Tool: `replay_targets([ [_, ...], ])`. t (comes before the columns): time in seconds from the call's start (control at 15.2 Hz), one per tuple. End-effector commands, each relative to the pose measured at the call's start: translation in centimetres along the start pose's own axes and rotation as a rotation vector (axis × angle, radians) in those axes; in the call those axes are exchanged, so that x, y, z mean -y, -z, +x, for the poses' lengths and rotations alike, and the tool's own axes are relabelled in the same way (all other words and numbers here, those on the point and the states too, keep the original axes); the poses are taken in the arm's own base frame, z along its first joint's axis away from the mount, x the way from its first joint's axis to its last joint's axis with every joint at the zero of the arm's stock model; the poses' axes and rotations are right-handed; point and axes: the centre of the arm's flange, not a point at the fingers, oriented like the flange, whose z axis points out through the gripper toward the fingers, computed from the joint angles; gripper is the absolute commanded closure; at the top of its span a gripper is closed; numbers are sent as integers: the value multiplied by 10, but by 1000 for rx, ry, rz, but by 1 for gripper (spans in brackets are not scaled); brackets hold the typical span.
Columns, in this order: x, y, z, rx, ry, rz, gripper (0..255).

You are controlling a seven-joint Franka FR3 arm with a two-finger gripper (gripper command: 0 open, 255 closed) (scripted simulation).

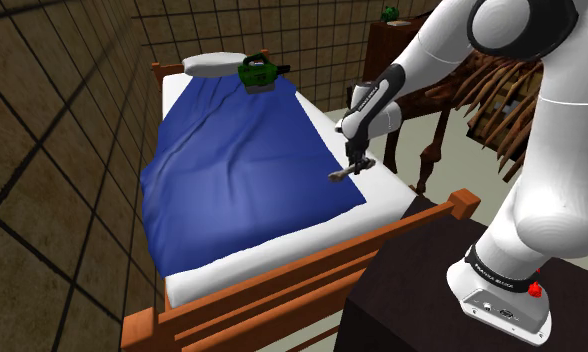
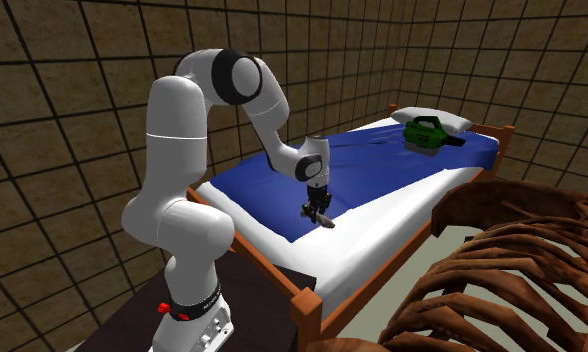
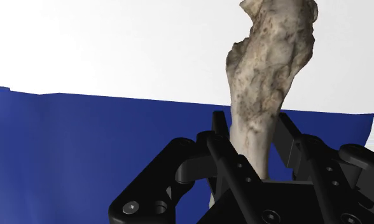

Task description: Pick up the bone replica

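A pale, speckled bone replica (image 3: 268, 70) stands between my black fingers (image 3: 221, 127), which clasp its narrow shaft; its knobby end points away from the hand. My gripper (image 1: 353, 167) is shut on the bone (image 1: 339, 176) low over the near corner of the blue blanket (image 1: 242, 170), by the white mattress edge (image 1: 377, 185). In the second exterior view the gripper (image 2: 315, 212) points down at that corner with the bone (image 2: 324, 222) sticking out sideways below it. I cannot tell whether the bone still touches the bed.
A green and black tool (image 1: 257, 72) lies by the white pillow (image 1: 210, 64) at the bed's head. The wooden bed frame (image 1: 312, 270) runs along the foot. A brown ribcage skeleton (image 2: 502, 280) stands beside the bed. The dark stand (image 1: 422, 290) is below the arm.
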Motion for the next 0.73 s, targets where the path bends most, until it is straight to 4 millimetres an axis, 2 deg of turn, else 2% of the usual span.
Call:
replay_targets([
  [0.0, 1, 10, -1, 0, 0, 0, 255],
  [0.53, -1, 53, -2, 0, 0, 0, 255],
  [0.66, -1, 53, -2, 0, 0, 0, 255],
])
